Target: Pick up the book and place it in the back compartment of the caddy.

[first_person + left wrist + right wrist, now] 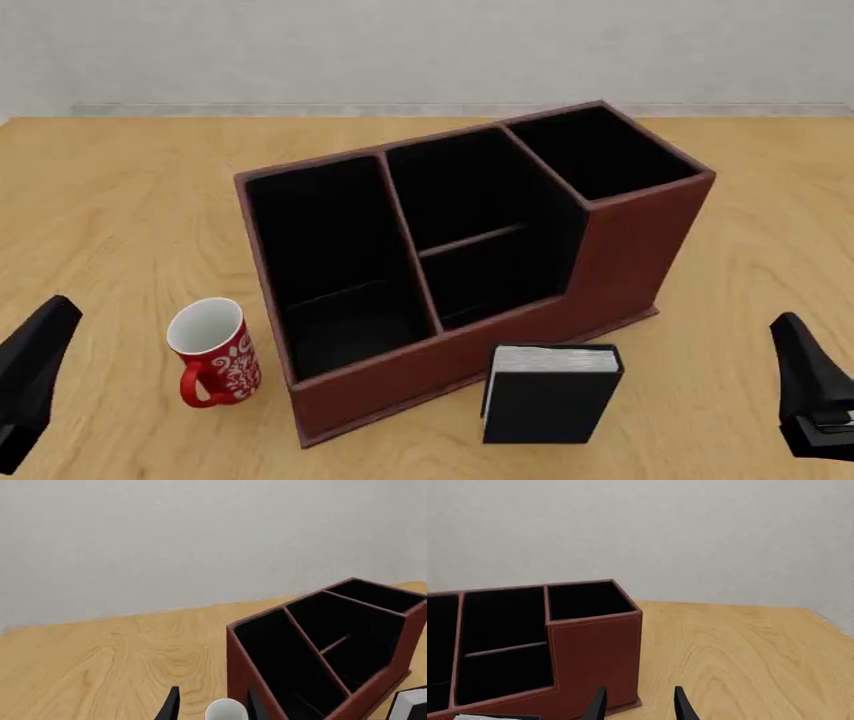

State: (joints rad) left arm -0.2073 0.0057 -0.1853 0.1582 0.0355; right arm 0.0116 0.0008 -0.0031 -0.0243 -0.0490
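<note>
1. Front view shows the book (551, 392) standing upright on the table (120, 190), just in front of the caddy (467, 250) and close to its low near wall, page edges facing up.
2. Left gripper (210, 705) and right gripper (638, 702) both sit low at the near corners of the front view, well apart from the book. In each wrist view the two dark fingers stand parted with nothing between them, so both grippers are open and empty.
3. The task looks unstarted: nothing is grasped and every section of the caddy is bare and black inside.
4. The right gripper seems the better choice, since the book stands nearer that side; a red-and-white mug (214, 350) sits near the caddy's left end and would crowd the left arm.
5. A good grasp would probably come from above, with the fingers straddling the two covers across the thickness, near the middle of the spine's length, so the book hangs level.
6. The back compartment (454, 185) is the tall section along the caddy's right side. Lift high enough to clear the caddy's walls.
7. Lower the book straight down with its covers parallel to the long dividers; a tilted book could catch on the walls.
</note>
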